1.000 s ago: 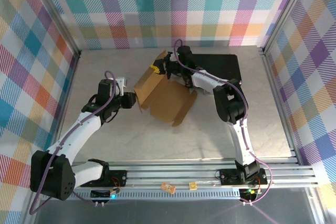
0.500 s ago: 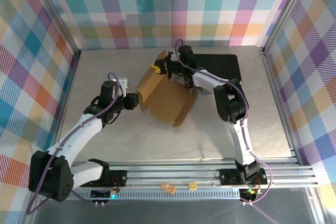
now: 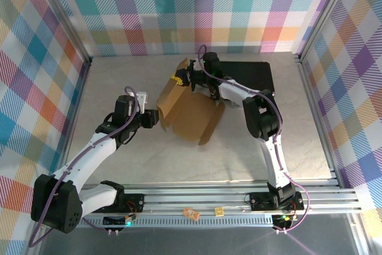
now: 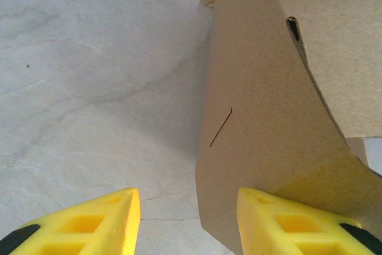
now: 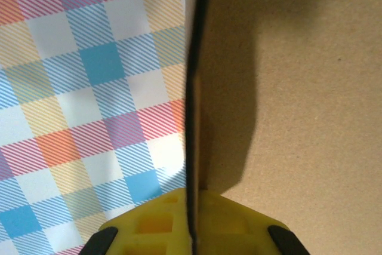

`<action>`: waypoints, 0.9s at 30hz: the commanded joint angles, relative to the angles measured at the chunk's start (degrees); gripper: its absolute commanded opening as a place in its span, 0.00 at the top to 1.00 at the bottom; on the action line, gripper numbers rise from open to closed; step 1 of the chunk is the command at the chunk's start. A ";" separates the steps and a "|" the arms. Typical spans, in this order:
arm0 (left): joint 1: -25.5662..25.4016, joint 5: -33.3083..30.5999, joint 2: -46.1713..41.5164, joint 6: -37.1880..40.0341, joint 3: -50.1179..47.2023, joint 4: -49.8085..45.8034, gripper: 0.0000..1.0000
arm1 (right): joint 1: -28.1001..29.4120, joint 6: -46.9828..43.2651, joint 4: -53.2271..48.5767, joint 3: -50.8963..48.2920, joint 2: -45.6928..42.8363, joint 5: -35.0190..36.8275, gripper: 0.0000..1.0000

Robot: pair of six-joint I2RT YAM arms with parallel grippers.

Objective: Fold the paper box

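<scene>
Paper box [image 3: 190, 110]: brown cardboard sheet, partly unfolded, near the middle of the table [image 3: 239, 153], a little toward the far side. Near panels lie flat. Far-left panel stands up, tilted. Just behind it, at the far right, a black case [image 3: 253, 76] lies flat on the table.

Right gripper [image 3: 184, 79]: at the raised far corner of the box. Wrist view shows the yellow fingers [image 5: 143, 225] pressed together on a cardboard panel seen edge-on, no gap either side, so it is clenched on the paper box [image 5: 298, 88]. The gripper [image 5: 192, 219] looks past the panel's edge to the plaid wall [image 5: 89, 88].

Left gripper [image 3: 153, 119]: well above the table at the box's left edge. Wrist view shows the gripper [image 4: 188, 231] with jaws well apart and released. Lower corner of a cardboard panel [image 4: 262, 117] sits between them, up against the right-hand finger [image 4: 292, 225]. Bare table [image 4: 89, 88] shows between the panel and the other finger. Not clamped. Cannot tell for certain whether the right-hand finger presses the board or only rests beside it.
</scene>
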 commanded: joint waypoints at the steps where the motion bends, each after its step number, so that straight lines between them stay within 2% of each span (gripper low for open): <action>1: -1.89 3.79 -0.95 1.67 -0.50 0.03 0.53 | -0.18 -3.84 1.78 1.39 3.51 -0.29 1.00; 6: -1.89 1.76 -5.88 0.87 1.55 -5.42 0.46 | -0.47 -3.57 2.17 2.22 4.46 -1.27 1.00; 12: -1.80 0.69 -10.76 -9.80 8.72 -17.15 0.47 | -0.45 -3.14 2.21 1.62 4.25 -0.39 1.00; 14: -1.67 -3.13 -9.36 -13.35 11.74 -22.68 0.46 | -0.45 -2.93 2.47 1.59 4.27 -0.39 1.00; 15: -1.11 -4.82 -7.97 -15.77 13.12 -25.19 0.42 | -0.45 -2.93 2.30 1.75 4.20 -0.39 1.00; 19: 1.66 0.10 1.31 -21.97 18.81 -30.58 0.42 | -0.45 -3.11 1.40 1.89 4.18 -0.30 1.00; 21: 1.93 0.49 6.27 -23.93 22.75 -33.74 0.41 | -0.45 -3.28 0.97 1.89 4.18 -0.26 1.00; 27: 2.01 2.22 10.56 -27.59 25.22 -32.25 0.42 | -0.45 -3.20 1.19 1.31 4.10 -0.13 1.00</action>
